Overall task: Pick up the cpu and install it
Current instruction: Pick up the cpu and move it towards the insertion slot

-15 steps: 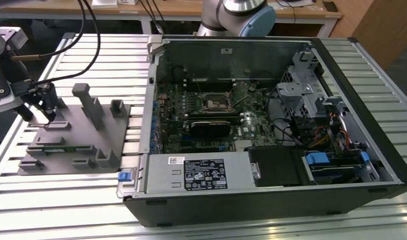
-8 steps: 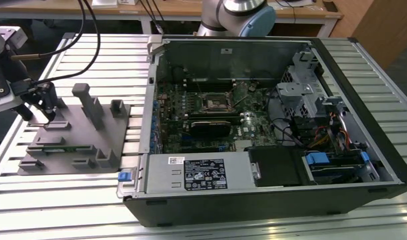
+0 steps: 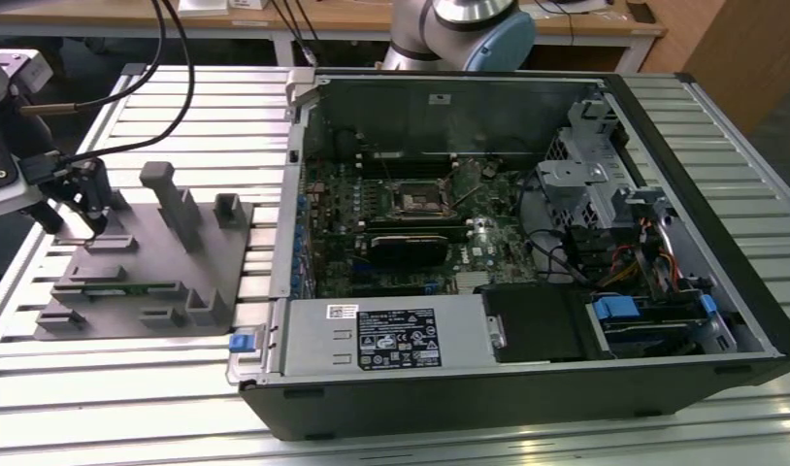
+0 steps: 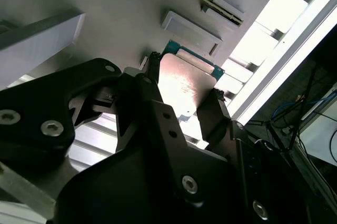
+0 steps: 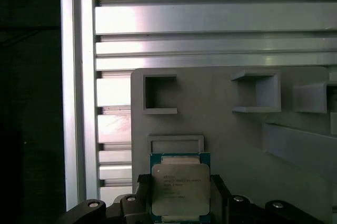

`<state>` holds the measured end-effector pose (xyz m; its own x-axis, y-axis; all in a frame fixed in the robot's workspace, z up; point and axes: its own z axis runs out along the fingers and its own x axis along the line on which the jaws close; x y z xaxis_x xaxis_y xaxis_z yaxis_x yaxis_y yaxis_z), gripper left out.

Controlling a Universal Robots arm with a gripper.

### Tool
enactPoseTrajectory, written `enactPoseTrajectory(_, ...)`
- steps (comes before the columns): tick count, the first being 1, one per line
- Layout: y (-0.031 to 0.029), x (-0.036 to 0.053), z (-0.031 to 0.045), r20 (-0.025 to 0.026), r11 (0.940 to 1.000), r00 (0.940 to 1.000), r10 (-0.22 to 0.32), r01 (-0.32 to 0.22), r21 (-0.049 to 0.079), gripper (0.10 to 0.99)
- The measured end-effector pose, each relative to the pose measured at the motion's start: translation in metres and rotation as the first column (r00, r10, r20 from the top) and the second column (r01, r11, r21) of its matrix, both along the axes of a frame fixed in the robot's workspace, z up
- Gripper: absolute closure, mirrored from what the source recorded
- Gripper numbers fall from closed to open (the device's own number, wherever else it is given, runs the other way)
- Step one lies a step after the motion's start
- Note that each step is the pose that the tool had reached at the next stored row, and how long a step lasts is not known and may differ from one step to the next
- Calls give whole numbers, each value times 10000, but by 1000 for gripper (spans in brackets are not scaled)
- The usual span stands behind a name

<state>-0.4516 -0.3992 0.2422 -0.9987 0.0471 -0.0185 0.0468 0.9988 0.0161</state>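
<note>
Pick-up underway, I judge: jaws grip the cpu [image 5: 180,184] by opposite edges at the grey fixture [image 3: 149,282] near the bench [image 3: 123,398] edge, exterior view's left; lifting calls for a level hold.

Soft, even room light fills the exterior view, though the inside of the computer case [image 3: 447,112] lies in shade. In the second wrist view the tabletop [image 4: 266,34] burns out white and the cpu [image 4: 184,84] glares.
</note>
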Motion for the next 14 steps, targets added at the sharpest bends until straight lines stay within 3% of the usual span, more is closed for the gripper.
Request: enactPoseTrajectory(14, 1, 0, 26, 0, 10000, 10000, 0, 0, 0, 553)
